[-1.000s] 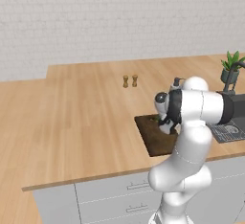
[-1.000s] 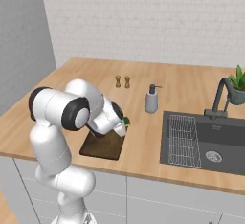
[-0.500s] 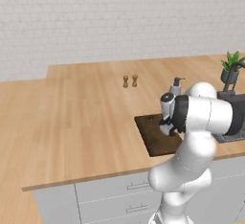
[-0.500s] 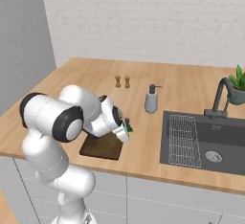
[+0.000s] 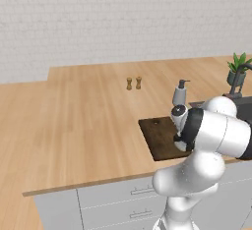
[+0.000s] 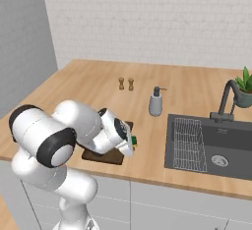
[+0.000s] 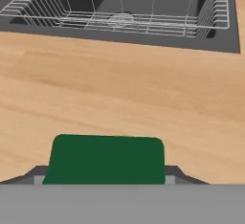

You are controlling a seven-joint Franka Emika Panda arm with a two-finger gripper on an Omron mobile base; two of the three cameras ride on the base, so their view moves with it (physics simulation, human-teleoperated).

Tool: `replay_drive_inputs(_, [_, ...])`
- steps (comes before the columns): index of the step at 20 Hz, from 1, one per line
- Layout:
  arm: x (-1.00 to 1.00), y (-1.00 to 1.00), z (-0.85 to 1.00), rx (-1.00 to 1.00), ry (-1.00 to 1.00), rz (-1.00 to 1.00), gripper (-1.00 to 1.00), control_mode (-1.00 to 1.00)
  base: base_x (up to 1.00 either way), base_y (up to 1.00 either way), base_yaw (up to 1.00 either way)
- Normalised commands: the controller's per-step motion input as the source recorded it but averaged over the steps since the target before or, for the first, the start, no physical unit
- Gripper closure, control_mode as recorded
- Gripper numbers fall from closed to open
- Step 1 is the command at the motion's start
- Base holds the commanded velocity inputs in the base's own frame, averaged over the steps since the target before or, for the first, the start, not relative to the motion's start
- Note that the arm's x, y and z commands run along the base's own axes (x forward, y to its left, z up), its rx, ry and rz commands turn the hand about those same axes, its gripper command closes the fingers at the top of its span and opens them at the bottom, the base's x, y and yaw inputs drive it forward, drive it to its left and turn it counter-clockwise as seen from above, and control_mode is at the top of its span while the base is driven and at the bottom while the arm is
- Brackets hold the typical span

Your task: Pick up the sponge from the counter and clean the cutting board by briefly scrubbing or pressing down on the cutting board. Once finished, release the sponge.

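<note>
My gripper is shut on the sponge, a small green-over-yellow block, at the right end of the dark-brown cutting board. From the hand camera the sponge's green face sits between the two finger tips, above bare light-brown counter with the sink beyond. In the left base view my white forearm covers the right part of the cutting board, and its small hole shows near the far end. Whether the sponge touches the surface I cannot tell.
A dark sink with a wire rack lies right of the board, behind it a faucet and a potted plant. A grey soap dispenser stands behind the board. Two small shakers stand farther back.
The arm has swung lower and toward the counter's front edge, carrying the sponge from over the board's far side to its right front end. The grip has stayed shut.
</note>
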Motion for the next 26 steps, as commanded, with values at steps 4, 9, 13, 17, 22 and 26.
replay_drive_inputs(4, [-1.00, -0.26, -0.45, -0.01, 0.20, 0.00, 1.00, -1.00, 0.00, 0.00, 0.00])
replay_drive_inputs(9, [-1.00, -0.19, -0.45, -0.03, 0.23, 0.00, 1.00, -1.00, 0.00, 0.00, 0.00])
replay_drive_inputs(13, [-0.91, -0.25, -0.28, -0.02, 0.07, 0.00, 1.00, -1.00, 0.00, 0.00, 0.00])
replay_drive_inputs(17, [-0.12, -0.59, 0.21, 0.01, -0.13, 0.00, 1.00, -1.00, 0.00, 0.00, 0.00])
replay_drive_inputs(22, [0.15, -0.49, 0.11, 0.03, -0.04, 0.00, 1.00, -1.00, 0.00, 0.00, 0.00])
replay_drive_inputs(26, [0.50, -0.01, 0.00, 0.00, 0.00, -0.05, 1.00, -1.00, 0.00, 0.00, 0.00])
